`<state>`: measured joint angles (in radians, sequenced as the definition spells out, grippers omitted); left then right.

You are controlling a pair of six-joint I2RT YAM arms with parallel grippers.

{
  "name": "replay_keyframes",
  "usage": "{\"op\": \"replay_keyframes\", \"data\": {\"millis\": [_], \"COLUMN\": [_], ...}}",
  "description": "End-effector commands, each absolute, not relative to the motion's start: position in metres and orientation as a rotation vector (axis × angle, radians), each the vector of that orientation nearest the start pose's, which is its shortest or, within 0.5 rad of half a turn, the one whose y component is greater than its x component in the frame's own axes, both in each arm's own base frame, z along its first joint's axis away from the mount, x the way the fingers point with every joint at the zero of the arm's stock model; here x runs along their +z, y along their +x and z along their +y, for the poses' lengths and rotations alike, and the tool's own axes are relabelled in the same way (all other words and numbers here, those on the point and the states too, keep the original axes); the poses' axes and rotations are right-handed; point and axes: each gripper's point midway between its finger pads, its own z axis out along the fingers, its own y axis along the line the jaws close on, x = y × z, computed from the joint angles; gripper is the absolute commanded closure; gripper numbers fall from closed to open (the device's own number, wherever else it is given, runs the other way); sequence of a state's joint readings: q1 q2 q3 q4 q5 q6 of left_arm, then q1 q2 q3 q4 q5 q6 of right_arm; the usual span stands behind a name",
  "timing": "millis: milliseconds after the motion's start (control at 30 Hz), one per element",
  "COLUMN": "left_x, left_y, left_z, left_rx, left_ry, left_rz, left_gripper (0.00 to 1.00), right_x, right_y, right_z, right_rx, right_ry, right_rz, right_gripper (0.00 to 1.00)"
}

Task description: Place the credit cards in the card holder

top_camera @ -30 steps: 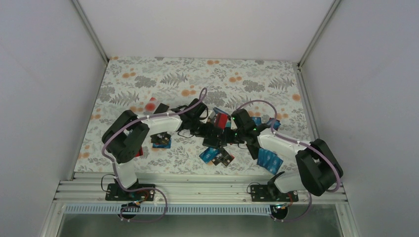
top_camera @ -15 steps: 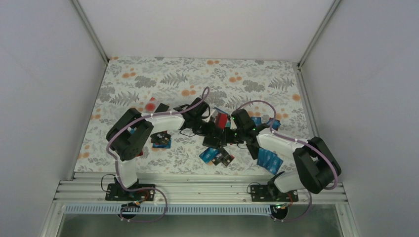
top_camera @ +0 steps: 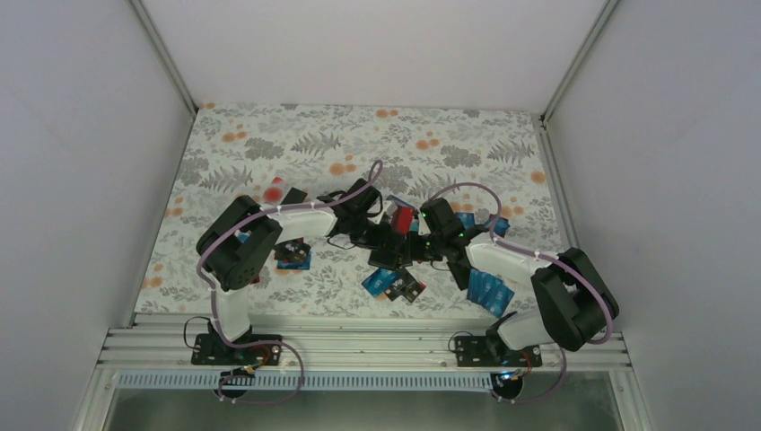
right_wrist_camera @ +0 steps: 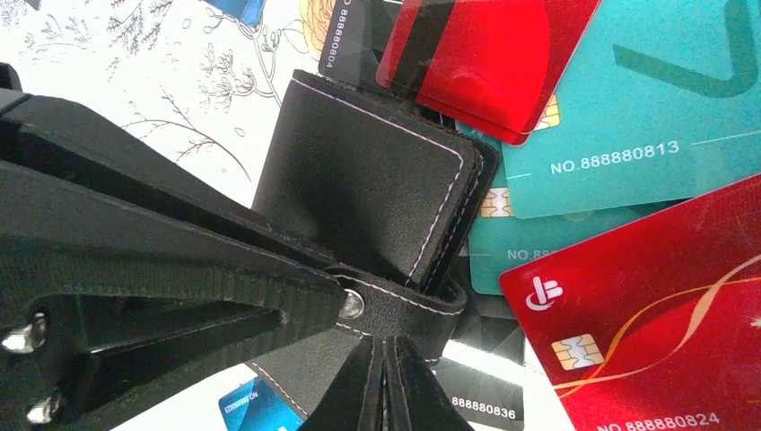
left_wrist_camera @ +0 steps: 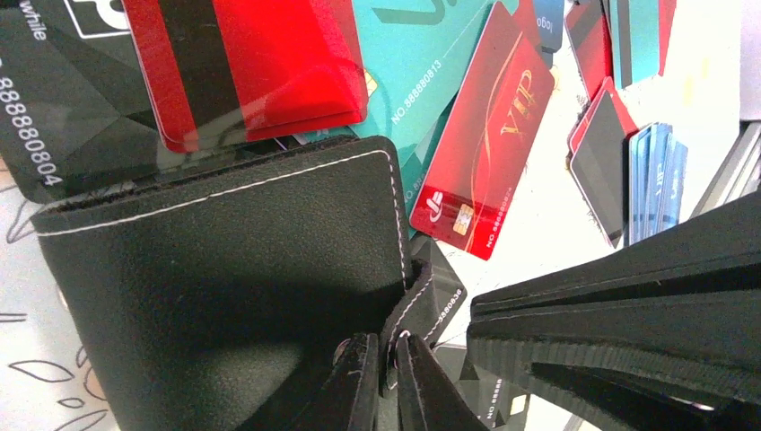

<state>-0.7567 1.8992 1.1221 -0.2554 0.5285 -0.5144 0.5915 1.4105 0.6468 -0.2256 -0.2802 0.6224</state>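
The black card holder [left_wrist_camera: 224, 287] with white stitching lies on a heap of credit cards at mid-table [top_camera: 388, 256]. My left gripper [left_wrist_camera: 388, 364] is shut on its snap strap at the holder's corner. My right gripper [right_wrist_camera: 388, 382] is shut on a thin stitched flap of the card holder [right_wrist_camera: 368, 189], just below the strap's snap [right_wrist_camera: 352, 305]. The two grippers meet over the holder, the left [top_camera: 377, 235] and the right [top_camera: 420, 242]. Around it lie a red striped card [left_wrist_camera: 260, 63], a teal card [right_wrist_camera: 628, 126], a red VIP card [left_wrist_camera: 489, 135] and a black card [right_wrist_camera: 485, 400].
A stack of blue cards [top_camera: 489, 292] lies near the right arm. More cards [top_camera: 393, 285] lie in front of the holder and several [top_camera: 293, 256] under the left arm. A red object [top_camera: 274, 191] sits at the left. White walls enclose the floral mat [top_camera: 296, 135].
The left arm's elbow has shifted slightly right. The left gripper has closed and the right has stayed shut at the card holder.
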Motion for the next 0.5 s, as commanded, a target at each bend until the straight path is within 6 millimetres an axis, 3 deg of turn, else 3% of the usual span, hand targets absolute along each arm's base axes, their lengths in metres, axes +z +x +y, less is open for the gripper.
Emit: {"op": "replay_keyframes", "data": {"millis": [0,467], "left_x": [0.05,0.054], "left_y": [0.259,0.265], "left_z": [-0.373,-0.366], "left_rx": [-1.112,-1.015], "left_ry": [0.587,0.56], "left_rz": [2.741,2.756], "left_gripper": [0.96,0.98], "right_x": [0.048,0.062], "right_y": [0.249,0.27], "right_z": [0.221,0.236], "right_rx": [0.774,0.802], "right_ry": [-0.082,-0.101], "right_rz": [2.701,2.686], "right_gripper": [0.96,0.96]}}
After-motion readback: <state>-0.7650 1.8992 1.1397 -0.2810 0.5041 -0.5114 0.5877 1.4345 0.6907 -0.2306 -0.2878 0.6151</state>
